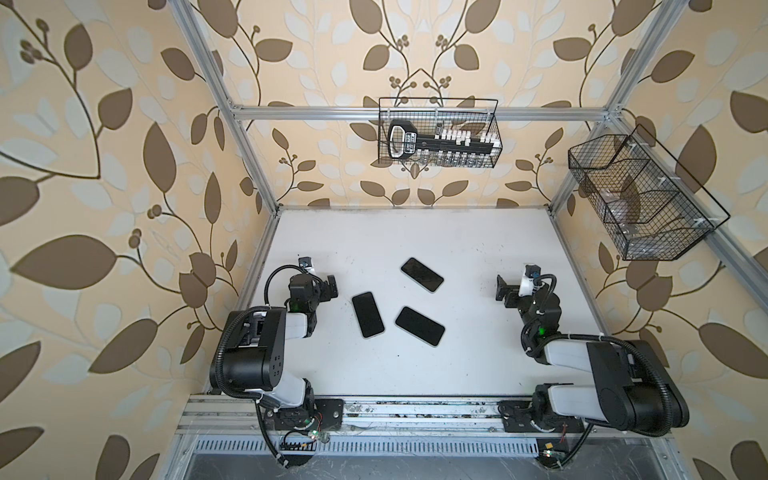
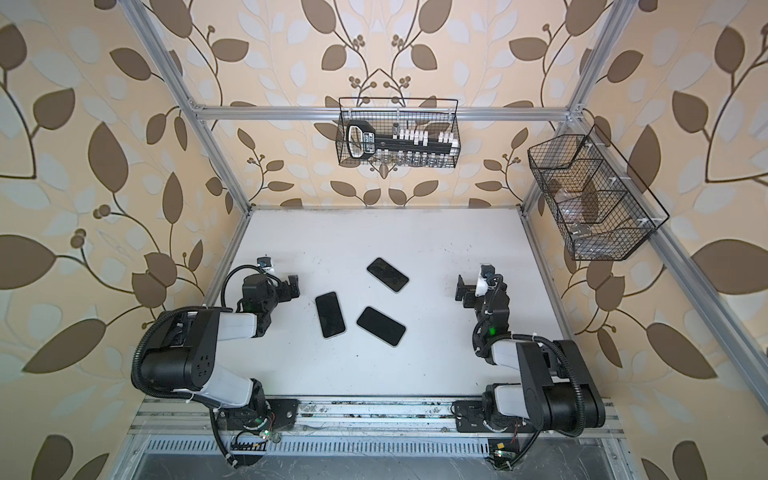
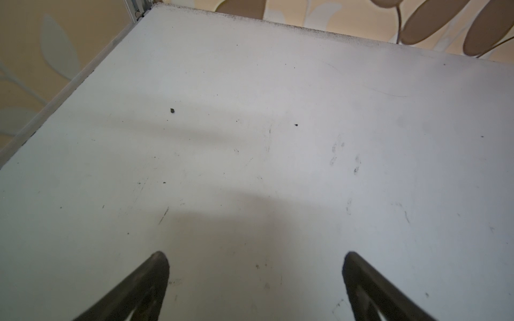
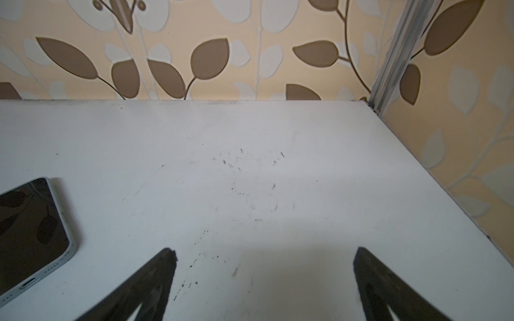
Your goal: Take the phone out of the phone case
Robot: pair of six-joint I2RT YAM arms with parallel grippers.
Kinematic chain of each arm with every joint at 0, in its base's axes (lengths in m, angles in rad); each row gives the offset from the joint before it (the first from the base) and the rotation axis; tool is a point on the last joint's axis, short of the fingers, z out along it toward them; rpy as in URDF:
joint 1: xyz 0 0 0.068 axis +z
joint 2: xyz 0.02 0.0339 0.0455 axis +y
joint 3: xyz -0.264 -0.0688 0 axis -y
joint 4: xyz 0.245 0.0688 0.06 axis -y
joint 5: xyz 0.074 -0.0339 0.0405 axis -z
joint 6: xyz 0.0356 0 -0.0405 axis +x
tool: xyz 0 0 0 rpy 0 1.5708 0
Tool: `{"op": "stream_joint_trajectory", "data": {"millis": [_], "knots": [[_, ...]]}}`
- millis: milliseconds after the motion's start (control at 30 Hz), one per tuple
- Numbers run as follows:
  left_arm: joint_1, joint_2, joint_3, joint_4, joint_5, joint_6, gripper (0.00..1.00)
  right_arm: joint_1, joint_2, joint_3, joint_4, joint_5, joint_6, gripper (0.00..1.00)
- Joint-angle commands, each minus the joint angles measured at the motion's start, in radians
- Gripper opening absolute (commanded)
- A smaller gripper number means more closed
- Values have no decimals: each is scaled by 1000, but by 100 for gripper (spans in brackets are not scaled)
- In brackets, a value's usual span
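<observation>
My left gripper (image 1: 331, 286): jaws spread wide with nothing between them. It hangs over the bare worktop (image 1: 457, 365), near the left phone (image 1: 368, 314) but not touching it.
My right gripper (image 1: 500, 288): also wide open and empty, well apart from all three phones. In the right wrist view only scuffed worktop shows between its fingertips.
Phones: three lie flat with their dark screens up in the middle of the worktop, apart from each other. Besides the left phone there is a far phone (image 1: 422, 274) and a near phone (image 1: 420, 326).
Case: in the right wrist view, the one phone in sight has a pale rim (image 4: 47, 271) wrapped round its edge with port cut-outs. I take that rim for the case. I cannot tell whether it is soft or hard.
Handling, my guess: the phone is a stiff, fairly dense slab. The glass face is slippery, so I should not squeeze across the screen. The case probably flexes at its lip and clings at the corners.
Where to take hold: across the short width, on the long sides. One gripper pins the body while the other peels a case corner back.
Snag: each phone lies flush on the worktop, so I would need to tip or slide an edge up before my fingertips can get under it.
Progress: not started; nothing is held.
</observation>
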Motion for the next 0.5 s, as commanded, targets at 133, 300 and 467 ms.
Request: {"op": "stream_joint_trajectory", "data": {"millis": [133, 300, 467], "knots": [[0, -14, 19, 2, -12, 14, 99, -5, -4, 5, 2, -14, -8, 100], [-3, -27, 15, 3, 16, 31, 99, -1, -60, 16, -61, -8, -11, 100], [-77, -221, 120, -322, -151, 14, 99, -50, -204, 61, -273, -48, 59, 100]]}}
